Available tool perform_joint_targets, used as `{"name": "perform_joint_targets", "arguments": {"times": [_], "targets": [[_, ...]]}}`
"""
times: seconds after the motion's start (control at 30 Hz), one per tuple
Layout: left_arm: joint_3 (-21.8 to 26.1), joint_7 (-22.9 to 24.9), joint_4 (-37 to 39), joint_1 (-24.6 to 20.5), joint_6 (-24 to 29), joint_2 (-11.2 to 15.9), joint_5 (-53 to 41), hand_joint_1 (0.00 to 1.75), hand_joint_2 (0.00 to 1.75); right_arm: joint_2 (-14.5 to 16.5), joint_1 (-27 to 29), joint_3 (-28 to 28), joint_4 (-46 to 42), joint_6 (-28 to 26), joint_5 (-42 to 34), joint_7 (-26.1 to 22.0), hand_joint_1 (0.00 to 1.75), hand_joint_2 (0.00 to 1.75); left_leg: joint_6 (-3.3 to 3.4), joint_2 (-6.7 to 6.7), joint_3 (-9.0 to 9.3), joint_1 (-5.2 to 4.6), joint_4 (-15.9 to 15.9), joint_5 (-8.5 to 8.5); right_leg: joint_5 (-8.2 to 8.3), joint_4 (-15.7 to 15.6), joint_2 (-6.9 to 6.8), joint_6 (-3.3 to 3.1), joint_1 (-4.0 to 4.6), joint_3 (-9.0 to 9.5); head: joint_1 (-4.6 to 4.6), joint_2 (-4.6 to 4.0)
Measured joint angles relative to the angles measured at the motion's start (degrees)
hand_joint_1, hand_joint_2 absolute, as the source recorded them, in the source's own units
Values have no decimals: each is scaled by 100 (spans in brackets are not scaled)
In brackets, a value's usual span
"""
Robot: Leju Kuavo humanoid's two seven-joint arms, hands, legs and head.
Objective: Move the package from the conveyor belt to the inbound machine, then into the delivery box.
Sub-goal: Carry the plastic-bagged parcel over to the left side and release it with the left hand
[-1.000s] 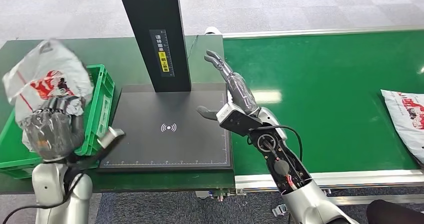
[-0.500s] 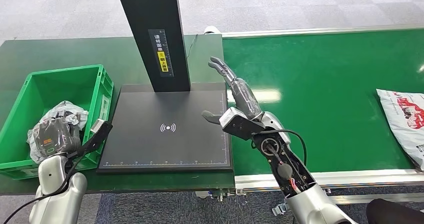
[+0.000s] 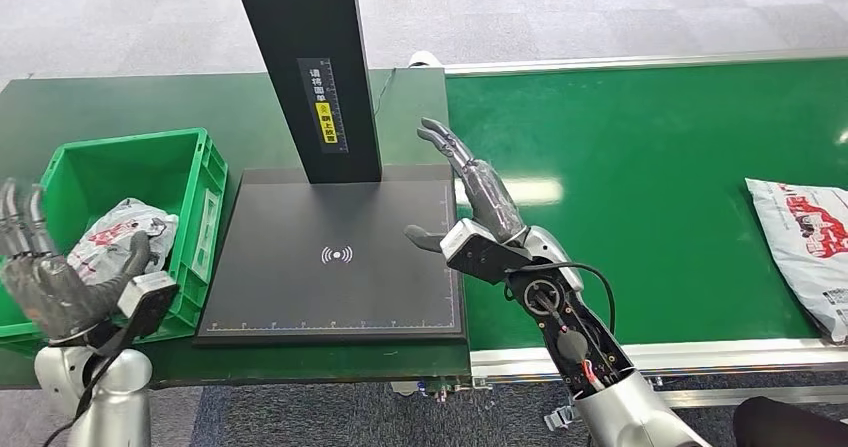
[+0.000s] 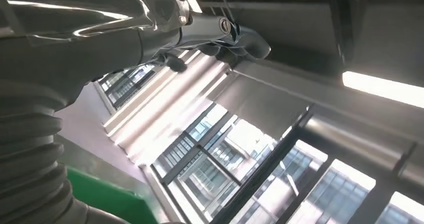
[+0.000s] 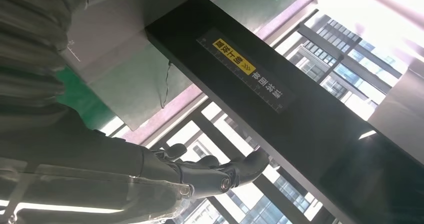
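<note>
Left hand (image 3: 55, 292) nearest, fingers spread, holding nothing, just outside near edge of green box (image 3: 205, 177). Bagged package (image 3: 125, 237) lies in box, beside those fingers. Right hand (image 3: 470, 192) flat, fingers extended, empty, over seam between scanner plate (image 3: 335, 297) and conveyor belt (image 3: 650, 167). Second package (image 3: 805, 242) far right on belt, long axis running near-to-far, right hand nearer.

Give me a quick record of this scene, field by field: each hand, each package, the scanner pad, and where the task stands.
left hand: open, fingers spread, raised beside the crate
right hand: open, flat, held above the pad's edge by the belt
crate: green, on the table, holds a package
package in crate: crumpled, white and red
second package: flat on the belt, far right
pad: black, bare
task stage: one package delivered, the second waiting
</note>
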Motion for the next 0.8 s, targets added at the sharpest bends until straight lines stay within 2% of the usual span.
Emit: {"name": "perform_joint_targets", "arguments": {"times": [0.1,0.27,0.67,0.73,0.8], "targets": [[155,-187,-314,92,-2,-206,181,0,175,-1,0,7,0,0,-2,0,0,175,0,-4,1,1,-1,1,0,0,-3,0,1,1,-1,0],[273,-216,-562,152,-3,-375,198,0,175,-2,0,22,0,0,-2,0,0,175,0,-3,2,2,-1,2,0,1,-3,-1,2,5,0,0],[378,-243,-681,164,-4,-486,272,0,175,-2,-1,34,0,0,-3,0,0,175,0,-4,2,1,-1,2,0,1,-4,0,2,4,0,0],[348,-315,-738,208,-4,-497,614,0,175,-1,-3,37,1,0,-18,-1,0,175,0,-2,2,1,-1,2,0,1,-3,0,2,5,0,0],[185,-362,-916,352,-11,-498,1395,0,175,-2,-13,43,15,0,-59,-3,0,175,0,1,3,1,-1,2,0,1,-3,0,2,4,0,0]]}}
